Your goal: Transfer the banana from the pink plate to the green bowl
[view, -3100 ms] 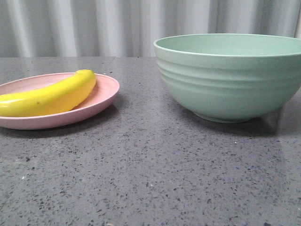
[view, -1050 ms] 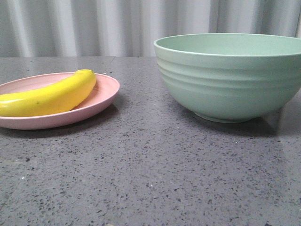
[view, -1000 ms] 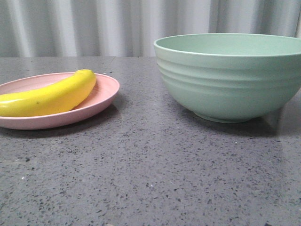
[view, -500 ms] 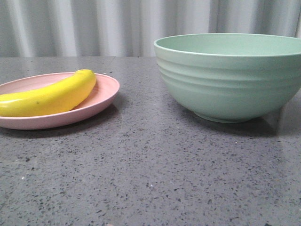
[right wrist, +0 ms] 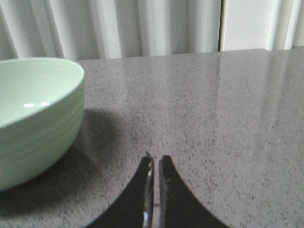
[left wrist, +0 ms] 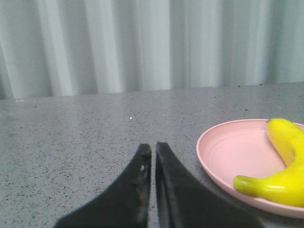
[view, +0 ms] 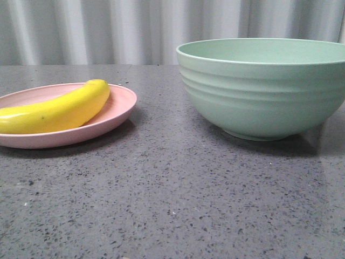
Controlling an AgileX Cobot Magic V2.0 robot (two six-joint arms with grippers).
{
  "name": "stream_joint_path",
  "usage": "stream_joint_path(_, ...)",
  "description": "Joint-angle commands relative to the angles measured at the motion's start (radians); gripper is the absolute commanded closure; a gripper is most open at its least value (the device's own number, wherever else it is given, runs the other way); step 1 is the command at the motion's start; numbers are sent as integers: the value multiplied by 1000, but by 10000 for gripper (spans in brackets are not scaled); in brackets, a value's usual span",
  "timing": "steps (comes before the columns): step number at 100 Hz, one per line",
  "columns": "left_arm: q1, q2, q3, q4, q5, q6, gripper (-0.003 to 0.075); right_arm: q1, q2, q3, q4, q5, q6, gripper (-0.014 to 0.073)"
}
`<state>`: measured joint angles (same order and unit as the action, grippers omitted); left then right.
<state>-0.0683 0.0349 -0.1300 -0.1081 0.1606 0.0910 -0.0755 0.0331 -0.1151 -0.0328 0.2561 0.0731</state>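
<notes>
Front view. Glossy, bright yellow curved banana point(view: 56, 111): lies on its side across the shallow, round, pale pink plate point(view: 116, 120), at the left of the frame. Deep, round, pale mint-green bowl with ridged outside point(view: 264, 91): stands at the right of the frame, well apart from the plate, grey speckled surface point(view: 172, 199) bare between them. Neither arm shows here.

Left wrist view. Left hand point(left wrist: 153, 151): two dark fingers closed tip to tip, holding nothing, low in the frame. Plate and banana sit at the lower right, beside the hand and apart from it; one banana end points toward the camera.

Right wrist view. Right hand point(right wrist: 155, 160): fingers likewise pressed together and empty, at the bottom centre. Bowl fills the left of the frame, its hollow showing nothing inside.

Judgement, step in hand: approach and pick-up, not yet begun. The left hand looks the nearer one. It should spread its fingers first, come down over the thick middle of the banana across its length, and close firmly, since the skin looks slick. Lift clear of the bowl's high rim before releasing inside.
</notes>
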Motion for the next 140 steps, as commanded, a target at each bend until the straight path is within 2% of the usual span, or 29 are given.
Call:
stream_joint_path(1,2,72,-98,-29,-32,-8,741,-7,79,-93,6,-58,-9,664)
stream_joint_path(25,2,250,-228,-31,-45,-8,740,-7,290,-257,41,-23,-9,655)
stream_joint_path(33,2,301,-241,-31,-61,-8,722,-7,340,-276,41,-61,-9,657)
stream_joint_path(40,2,339,-241,-31,-89,-8,628,-7,373,-276,41,-94,-9,657)
stream_joint_path(53,2,380,-241,-37,-152,-8,321,-7,420,-276,41,-77,-9,657)
stream_joint_path(60,2,396,-241,-39,-199,-8,242,-7,439,-276,41,-67,-9,657)
stream_joint_path(74,2,429,-248,-51,-246,-8,253,-7,469,-276,41,-53,-9,657)
stream_joint_path(92,-34,532,-351,-68,-45,-8,260,-7,490,-276,41,-56,-9,657)
stream_joint_path(103,-98,615,-419,-75,46,-6,260,-7,498,-276,41,-62,-9,657)
stream_joint_path(125,-287,795,-535,-75,145,33,260,-7,501,-276,41,-82,-9,657)
stream_joint_path(140,-375,931,-610,-75,216,33,260,-7,501,-276,41,-82,-9,657)
